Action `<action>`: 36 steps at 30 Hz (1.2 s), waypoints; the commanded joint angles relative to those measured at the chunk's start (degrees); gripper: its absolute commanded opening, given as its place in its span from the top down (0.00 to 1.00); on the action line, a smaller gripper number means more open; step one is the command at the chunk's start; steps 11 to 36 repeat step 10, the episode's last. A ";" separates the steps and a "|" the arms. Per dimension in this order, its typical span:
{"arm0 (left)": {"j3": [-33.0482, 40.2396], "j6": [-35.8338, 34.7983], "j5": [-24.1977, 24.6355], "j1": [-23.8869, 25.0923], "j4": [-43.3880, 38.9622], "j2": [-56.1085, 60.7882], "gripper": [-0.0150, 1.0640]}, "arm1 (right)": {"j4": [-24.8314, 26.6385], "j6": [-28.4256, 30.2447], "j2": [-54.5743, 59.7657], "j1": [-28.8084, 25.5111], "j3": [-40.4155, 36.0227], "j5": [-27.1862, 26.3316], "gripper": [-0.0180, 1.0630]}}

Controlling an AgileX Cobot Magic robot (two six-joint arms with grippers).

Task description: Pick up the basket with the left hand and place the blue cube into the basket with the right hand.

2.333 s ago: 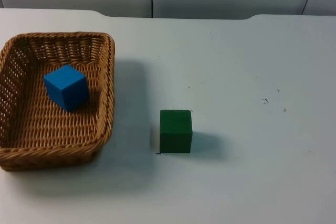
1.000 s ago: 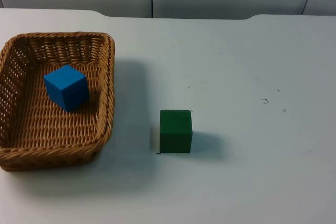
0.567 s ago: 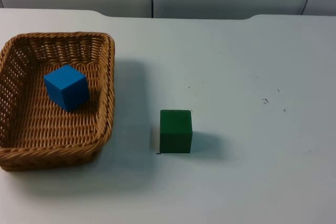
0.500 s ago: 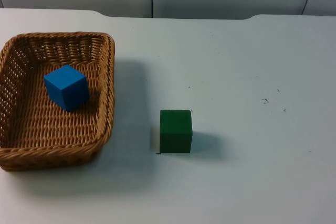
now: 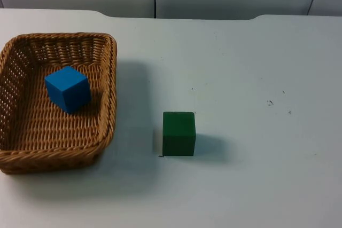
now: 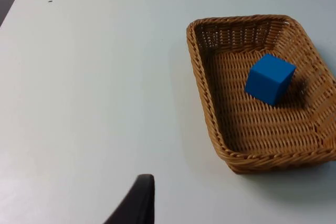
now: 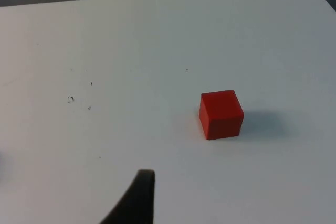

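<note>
The blue cube [image 5: 67, 88] sits inside the basket [image 5: 107, 84] on the tabletop [image 5: 240, 68], green cube [image 5: 179, 133] to its right. Whether either arm's jaws are wide or narrow cannot be told.

Bench [image 5: 256, 174] open right of basket [image 5: 109, 89]; green cube [image 5: 179, 133] sole obstacle nearby, standing apart from basket wall.

baskets: 1 wicker basket [image 5: 109, 78] | cubes: 3 — blue cube [image 5: 67, 88], green cube [image 5: 179, 133], red cube [image 7: 221, 114] | dark table specks: apparently a few
</note>
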State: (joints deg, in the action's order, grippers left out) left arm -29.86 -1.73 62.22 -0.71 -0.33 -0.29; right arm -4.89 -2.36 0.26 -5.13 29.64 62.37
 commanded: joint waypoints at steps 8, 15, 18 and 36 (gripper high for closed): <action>0.45 0.09 -0.49 -0.11 0.33 0.29 0.01 | -0.27 0.24 -0.26 -0.01 -0.61 -0.70 0.05; 0.45 0.09 -0.49 -0.11 0.33 0.29 0.01 | -0.16 0.24 -0.26 1.33 -0.61 -0.70 0.05; 0.45 0.09 -0.49 -0.11 0.33 0.29 0.01 | -0.16 0.24 -0.26 1.33 -0.61 -0.70 0.05; 0.45 0.09 -0.49 -0.11 0.33 0.29 0.01 | -0.16 0.24 -0.26 1.33 -0.61 -0.70 0.05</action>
